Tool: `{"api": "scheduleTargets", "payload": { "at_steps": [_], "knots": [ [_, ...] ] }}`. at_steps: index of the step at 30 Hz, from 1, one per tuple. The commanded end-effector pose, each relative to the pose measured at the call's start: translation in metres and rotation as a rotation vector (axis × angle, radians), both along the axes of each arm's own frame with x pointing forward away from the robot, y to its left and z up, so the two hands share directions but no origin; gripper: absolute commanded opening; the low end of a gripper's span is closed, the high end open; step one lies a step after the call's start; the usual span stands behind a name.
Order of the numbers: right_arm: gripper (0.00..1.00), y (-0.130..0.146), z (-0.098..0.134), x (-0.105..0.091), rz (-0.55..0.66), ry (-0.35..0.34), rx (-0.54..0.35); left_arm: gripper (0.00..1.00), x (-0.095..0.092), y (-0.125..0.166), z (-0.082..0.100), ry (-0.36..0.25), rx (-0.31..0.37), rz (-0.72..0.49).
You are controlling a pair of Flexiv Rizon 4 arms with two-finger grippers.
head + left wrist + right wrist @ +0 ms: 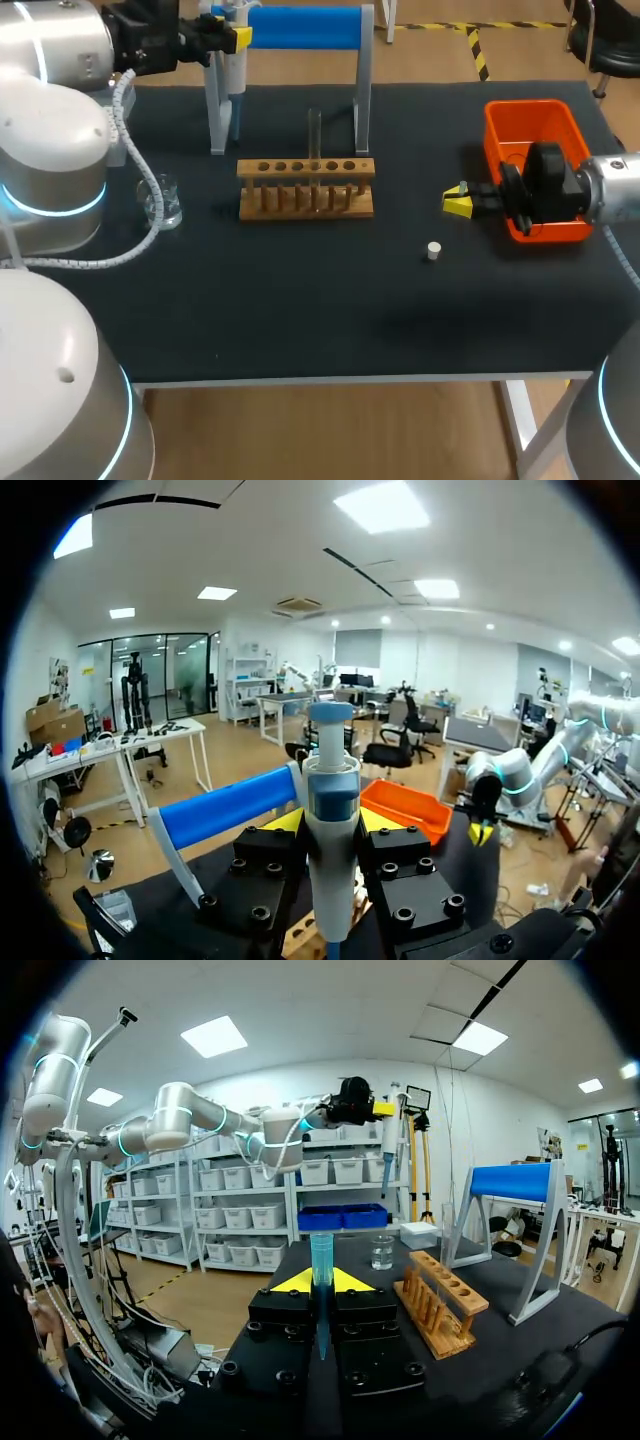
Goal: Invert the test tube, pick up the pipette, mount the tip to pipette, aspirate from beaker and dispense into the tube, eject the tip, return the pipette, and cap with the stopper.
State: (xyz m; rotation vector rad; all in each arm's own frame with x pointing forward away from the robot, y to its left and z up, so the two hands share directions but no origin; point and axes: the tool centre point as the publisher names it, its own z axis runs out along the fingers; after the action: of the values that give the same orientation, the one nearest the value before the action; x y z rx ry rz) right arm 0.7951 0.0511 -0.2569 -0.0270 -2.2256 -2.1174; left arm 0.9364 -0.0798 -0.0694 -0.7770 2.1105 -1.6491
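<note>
Stopper (433,251): a small white plug lying alone on the dark table (300,320). It is at about 7 o'clock from my right gripper (458,202), near it but not touching.

Right gripper: it points toward 9 o'clock, and its wrist is over the orange bin (492,140). The yellow pads are pressed together on a blue pipette tip (320,1270), one pad on each side. The tip stands crosswise to the fingers.

Beaker (162,200): clear glass at 9 o'clock from the rack (306,187), near the table's left side. It is well apart from both grippers.

Rack: a wooden rack with a row of holes, mid-table, at about 9 o'clock from my right gripper and apart from it.

Test tube (314,135): it stands upright in one of the rack's middle holes, with most of its length above the wood. I cannot tell which end is the open one.

Stand (300,28): a blue bar on grey legs at 12 o'clock from the rack, on the far side of the table.

Left gripper (235,37): it is at 11 o'clock from the rack, over the stand's left leg and high above the table. Its fingers are clamped on the pipette (332,800).

Pipette: it hangs upright between my left fingers. Its plunger end rises above them and its shaft goes down past them. It is just beside the stand's blue bar and far from the tip in my right gripper.
</note>
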Motion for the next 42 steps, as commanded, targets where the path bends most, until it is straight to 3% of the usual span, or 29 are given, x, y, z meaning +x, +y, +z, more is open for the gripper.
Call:
{"api": "scheduleTargets", "payload": {
  "at_steps": [1, 9, 19, 30, 42],
  "knots": [
    [0.0, 0.0, 0.0, 0.0, -0.001, -0.001, -0.001, 0.0, -0.02, -0.014, 0.011, -0.005, 0.006, -0.075],
    [0.0, 0.0, 0.0, 0.0, -0.001, -0.001, -0.001, 0.0, -0.055, -0.057, 0.033, -0.054, -0.009, -0.25],
    [0.0, 0.0, 0.0, 0.0, -0.001, -0.001, -0.001, 0.0, -0.087, -0.097, 0.042, -0.075, -0.051, -0.42],
    [0.0, 0.0, 0.0, 0.0, -0.001, -0.001, -0.001, 0.0, -0.115, -0.113, 0.06, -0.139, -0.09, -0.466],
    [0.0, 0.0, 0.0, 0.0, -0.001, -0.001, -0.001, 0.0, -0.134, -0.116, 0.068, -0.146, -0.107, -0.492]
  ]
}}
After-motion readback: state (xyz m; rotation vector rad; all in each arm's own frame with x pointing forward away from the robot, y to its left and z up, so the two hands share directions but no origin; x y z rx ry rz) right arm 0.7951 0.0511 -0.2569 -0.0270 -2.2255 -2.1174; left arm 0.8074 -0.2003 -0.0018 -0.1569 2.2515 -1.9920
